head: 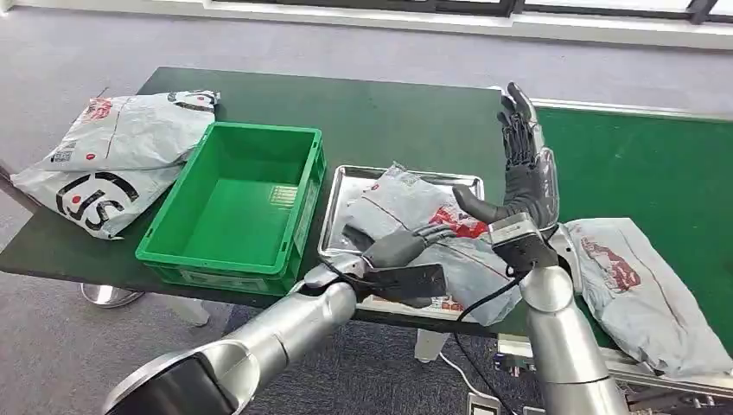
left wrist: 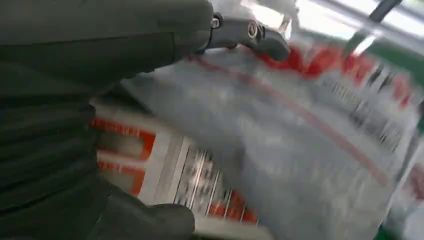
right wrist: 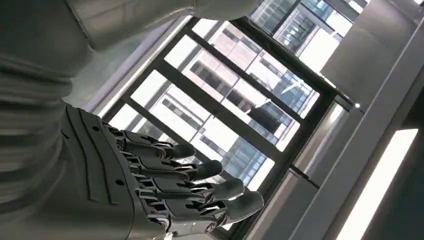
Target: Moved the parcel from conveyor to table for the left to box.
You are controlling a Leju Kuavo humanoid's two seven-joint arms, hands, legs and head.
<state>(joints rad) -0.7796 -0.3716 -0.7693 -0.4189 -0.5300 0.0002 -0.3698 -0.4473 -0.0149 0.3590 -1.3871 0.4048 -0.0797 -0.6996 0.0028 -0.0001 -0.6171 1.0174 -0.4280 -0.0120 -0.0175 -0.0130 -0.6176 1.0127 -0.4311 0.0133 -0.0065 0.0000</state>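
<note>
**benchrat:** Green-topped table (head: 406,112), conveyor (head: 657,164) off to the robot's right. The left hand (head: 393,251) reaches onto the parcel (head: 432,229) lying in the metal tray (head: 341,186). Fingers (head: 428,233) lie on top of the bag, thumb (left wrist: 260,37) off beside it in the wrist view. The hand's open, not actually gripping, though the view is blurry.

**kuavo_fan:** And the right hand (head: 523,151)?

**benchrat:** Raised upright above the tray's right end, fingers straight and spread, holding nothing. Wrist cam looks up at windows.

**kuavo_fan:** What could go wrong?

**benchrat:** My guess: the slick bag slides out if the hold is shallow, or it sags and snags on the rim of the crate (head: 233,203) just left of the tray. More parcels sit around too, one on the conveyor (head: 640,285) and a stack (head: 108,156) on the table's far left.
</note>
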